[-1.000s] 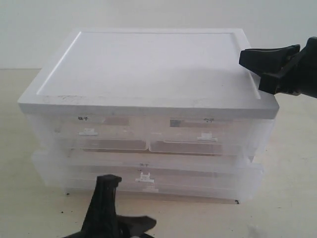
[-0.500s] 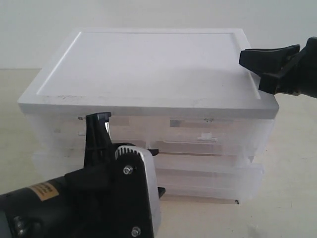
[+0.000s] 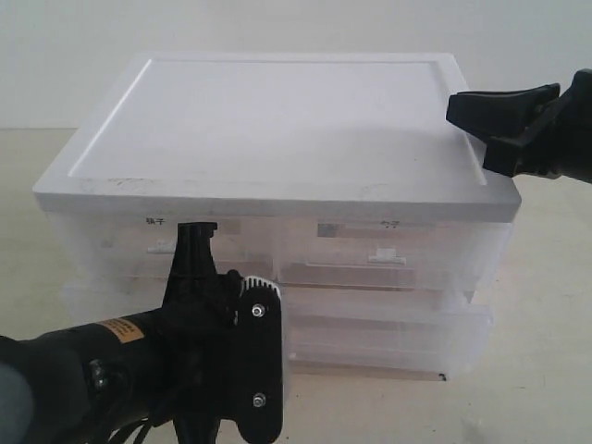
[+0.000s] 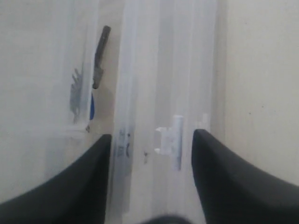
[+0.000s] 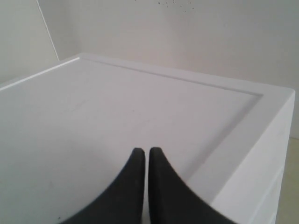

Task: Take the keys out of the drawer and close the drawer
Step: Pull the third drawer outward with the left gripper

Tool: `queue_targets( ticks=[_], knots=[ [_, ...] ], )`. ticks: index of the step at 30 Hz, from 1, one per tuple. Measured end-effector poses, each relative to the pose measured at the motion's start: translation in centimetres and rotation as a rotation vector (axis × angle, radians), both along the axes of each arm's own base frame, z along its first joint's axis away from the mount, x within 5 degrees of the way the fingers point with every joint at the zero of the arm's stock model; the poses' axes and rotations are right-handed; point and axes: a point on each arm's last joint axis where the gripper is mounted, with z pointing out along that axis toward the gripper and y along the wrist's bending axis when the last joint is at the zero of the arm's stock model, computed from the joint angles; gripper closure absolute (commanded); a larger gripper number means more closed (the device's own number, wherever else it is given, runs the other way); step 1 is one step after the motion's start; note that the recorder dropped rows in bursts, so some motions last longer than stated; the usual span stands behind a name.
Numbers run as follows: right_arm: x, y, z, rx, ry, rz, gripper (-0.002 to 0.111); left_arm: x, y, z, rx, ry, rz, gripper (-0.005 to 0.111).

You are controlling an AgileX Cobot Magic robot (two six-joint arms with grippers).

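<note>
The keys [image 4: 88, 91], silver with a blue fob and a dark tag, show blurred through the cabinet's translucent plastic in the left wrist view. They are hidden in the exterior view. The drawer [image 3: 388, 356] is the shallow lowest one, its front slightly forward of the upper drawers. My left gripper [image 4: 152, 135] is open and holds nothing. It faces the cabinet front, with a white tab handle [image 4: 174, 142] just beyond its tips. In the exterior view the left gripper [image 3: 196, 242] is in front of the cabinet's left half. My right gripper [image 3: 455, 106] [image 5: 144, 150] is shut and empty over the cabinet top's right edge.
The white cabinet [image 3: 277, 139] has a flat recessed lid. Two half-width labelled drawers [image 3: 388, 245] sit under it, above a wide drawer [image 3: 370, 310]. My left arm's black body [image 3: 139, 370] blocks the cabinet's lower left front. Beige tabletop [image 3: 546, 351] lies around.
My left arm has risen from the bottom edge to stand in front of the cabinet's left half, then drifted slightly left. The right gripper has not moved.
</note>
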Motion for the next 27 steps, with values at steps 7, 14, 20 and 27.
queue_targets(
  ticks=[7,14,20,27],
  knots=[
    [0.0,0.0,0.0,0.000,0.000,0.000,0.108,-0.1,-0.1,0.2,-0.001,-0.002,-0.024,0.102],
    [0.1,0.0,-0.1,-0.005,0.005,-0.006,0.108,-1.9,0.3,1.5,-0.083,0.141,-0.108,0.102],
    [0.1,0.0,-0.1,-0.005,0.005,-0.006,0.108,-3.4,1.5,1.6,-0.101,0.205,-0.158,0.102],
    [0.1,0.0,-0.1,-0.006,0.006,-0.006,0.108,-4.1,1.8,1.5,-0.109,0.254,-0.191,0.102]
  ],
)
